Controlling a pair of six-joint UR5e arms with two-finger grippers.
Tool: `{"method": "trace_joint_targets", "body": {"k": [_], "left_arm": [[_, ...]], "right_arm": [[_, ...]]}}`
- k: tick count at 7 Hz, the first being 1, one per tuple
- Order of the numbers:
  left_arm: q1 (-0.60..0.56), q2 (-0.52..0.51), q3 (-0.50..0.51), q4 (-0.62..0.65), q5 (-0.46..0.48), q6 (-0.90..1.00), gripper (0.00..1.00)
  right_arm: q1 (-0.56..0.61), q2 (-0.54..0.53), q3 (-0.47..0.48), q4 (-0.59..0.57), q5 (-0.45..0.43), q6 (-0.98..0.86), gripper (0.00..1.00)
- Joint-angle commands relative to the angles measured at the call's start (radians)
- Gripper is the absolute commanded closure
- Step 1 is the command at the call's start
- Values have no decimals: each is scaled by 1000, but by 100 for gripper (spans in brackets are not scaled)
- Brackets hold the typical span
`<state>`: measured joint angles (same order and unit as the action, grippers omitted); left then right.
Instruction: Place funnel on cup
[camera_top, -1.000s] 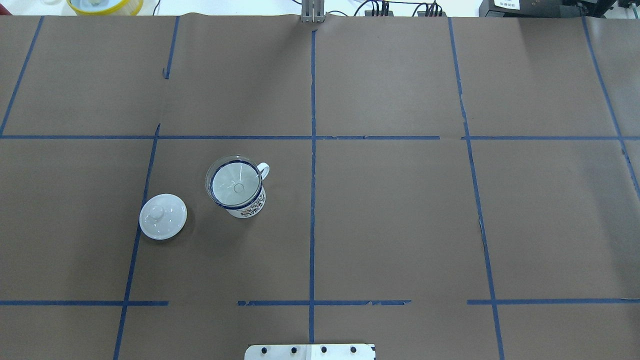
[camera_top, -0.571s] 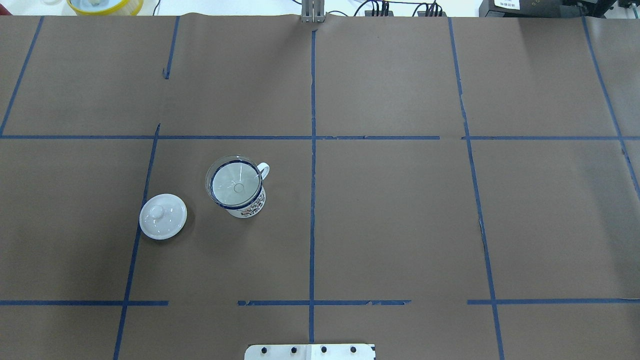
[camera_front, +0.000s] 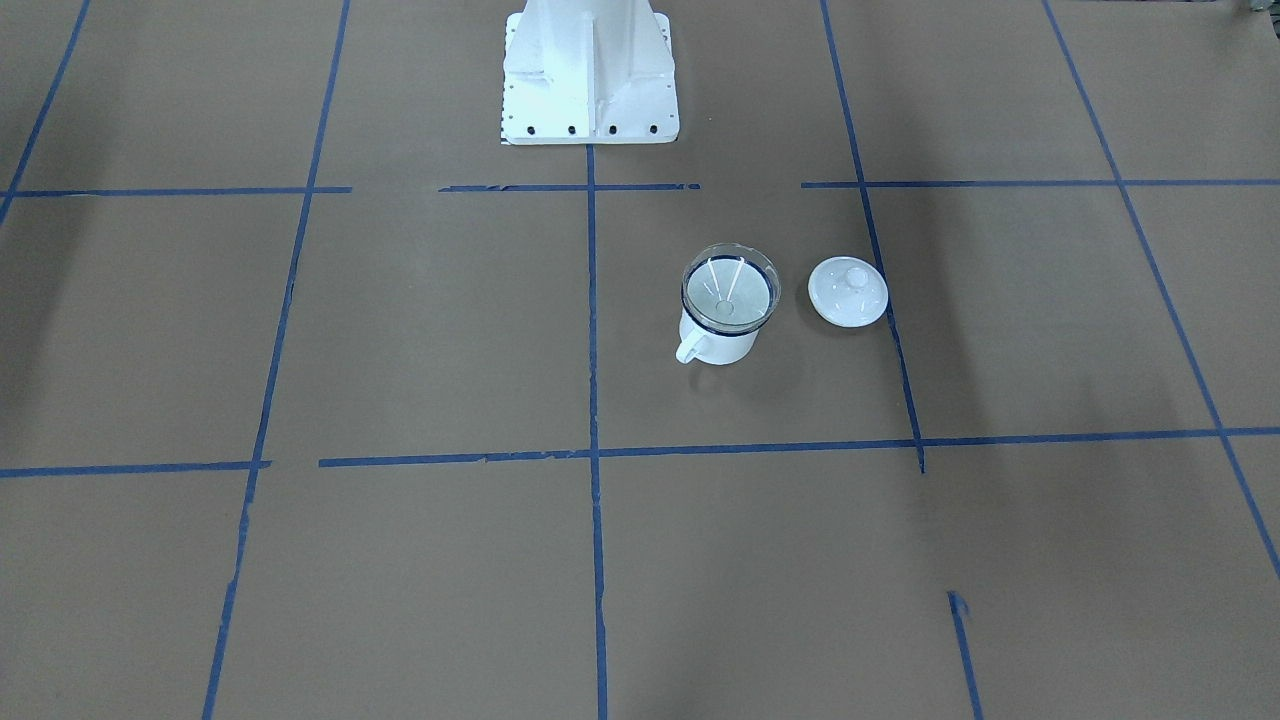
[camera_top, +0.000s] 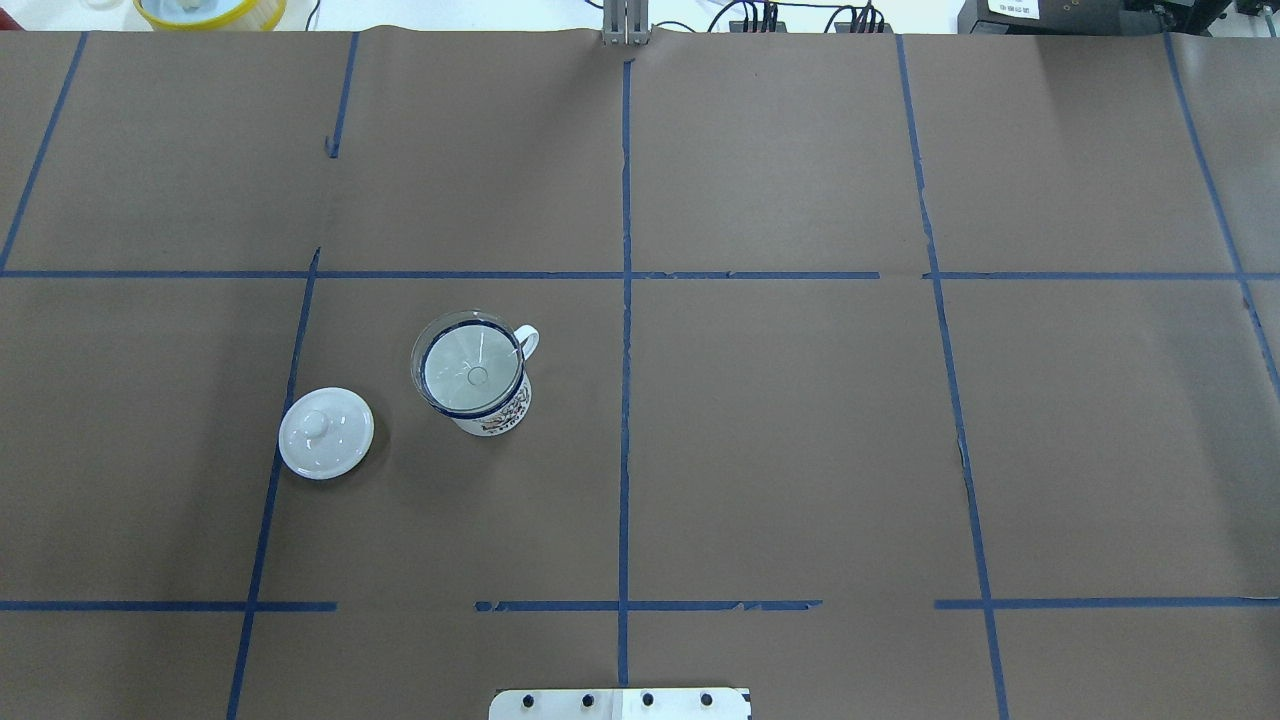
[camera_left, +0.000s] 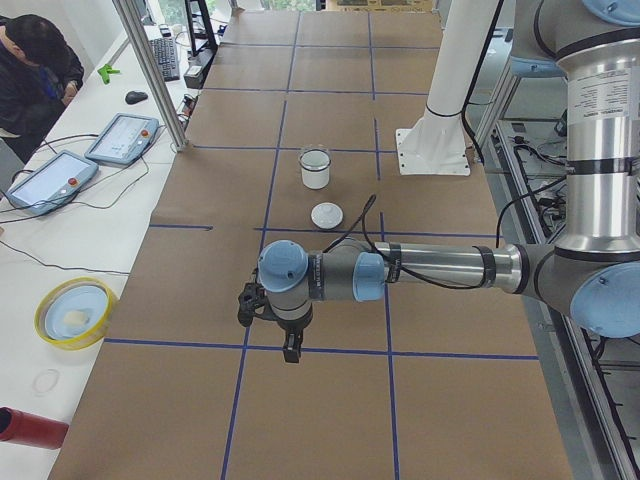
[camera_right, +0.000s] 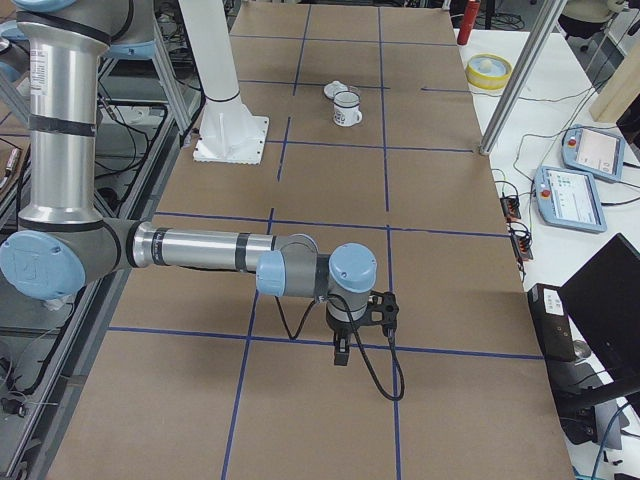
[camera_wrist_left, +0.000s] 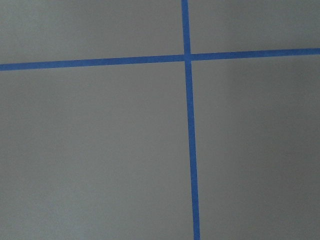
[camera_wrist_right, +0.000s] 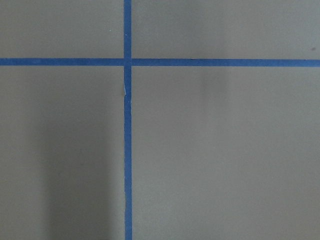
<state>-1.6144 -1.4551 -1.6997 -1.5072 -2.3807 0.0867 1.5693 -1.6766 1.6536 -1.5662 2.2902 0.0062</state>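
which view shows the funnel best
Overhead exterior: the funnel sits on the cup, mouth and spout hole seen straight down. Front-facing shows it nearly as well. Side views show it tiny and far. Wrist views miss it.

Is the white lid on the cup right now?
No, the lid lies flat beside the cup, apart from it; the funnel sits in the cup's mouth.

L arm (camera_left: 440, 265): forearm horizontal, stretched out over table, elbow at robot side; wrist bent, tool pointing straight down.
L gripper (camera_left: 291, 348): hangs above surface, apart from it; fingers' state can't tell.
R arm (camera_right: 200, 248): same pose, forearm level, wrist down.
R gripper (camera_right: 342, 352): vertical, above surface; state can't tell.
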Motion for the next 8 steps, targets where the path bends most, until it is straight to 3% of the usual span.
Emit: {"method": "trace_joint_targets", "body": {"k": [1,8], "left_arm": [[-24,12,15,-4,-2,1,0],[-28,16,-21,-5,0,4,0]], "right_arm": [[0,0,0,0,0,0,0],[0,0,0,0,0,0,0]]}}
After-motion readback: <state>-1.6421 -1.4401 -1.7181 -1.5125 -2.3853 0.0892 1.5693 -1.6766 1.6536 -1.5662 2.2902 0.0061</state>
